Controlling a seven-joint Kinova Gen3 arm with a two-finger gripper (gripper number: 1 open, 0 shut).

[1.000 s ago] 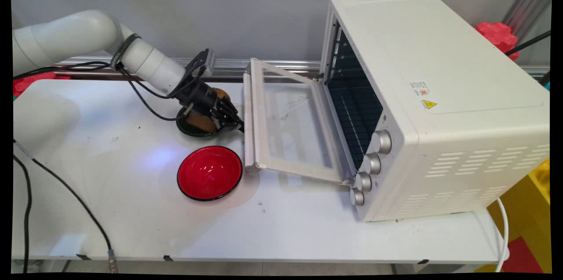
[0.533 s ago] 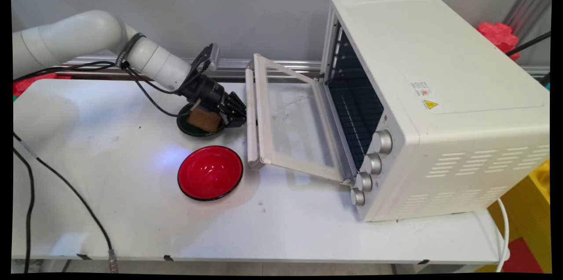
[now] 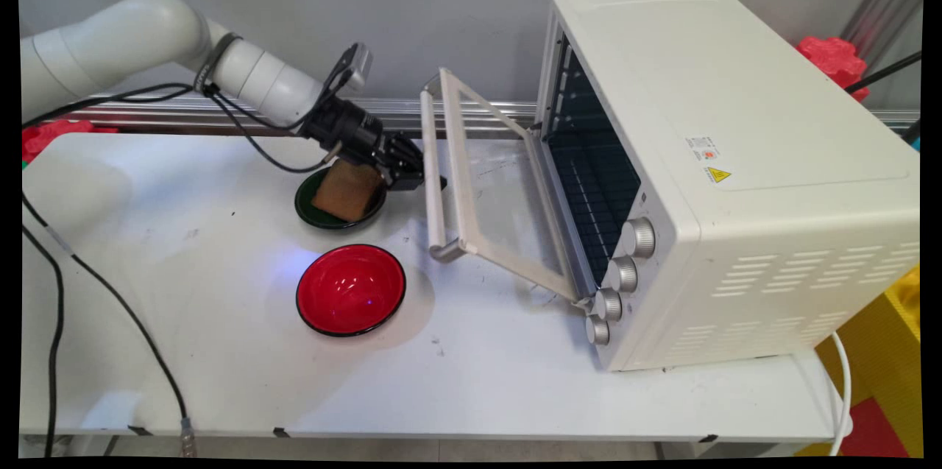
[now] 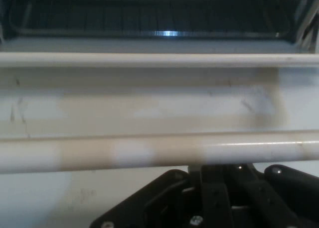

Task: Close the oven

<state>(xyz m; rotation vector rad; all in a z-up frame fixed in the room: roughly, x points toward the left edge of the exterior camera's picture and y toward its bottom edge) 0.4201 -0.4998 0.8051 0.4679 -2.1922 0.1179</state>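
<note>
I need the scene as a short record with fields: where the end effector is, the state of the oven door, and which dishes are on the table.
end effector: at the door handle of the toaster oven, fingertips under the bar
oven door: partly open, tilted up off the table
green plate: behind the red bowl, holds a brown slice of toast
red bowl: on the table, left of the door, apart from it
oven inside: dark wire rack visible

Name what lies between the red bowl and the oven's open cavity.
The oven door lies between the red bowl and the oven cavity. It hangs half open, its handle towards the bowl. The main view shows this.
</note>
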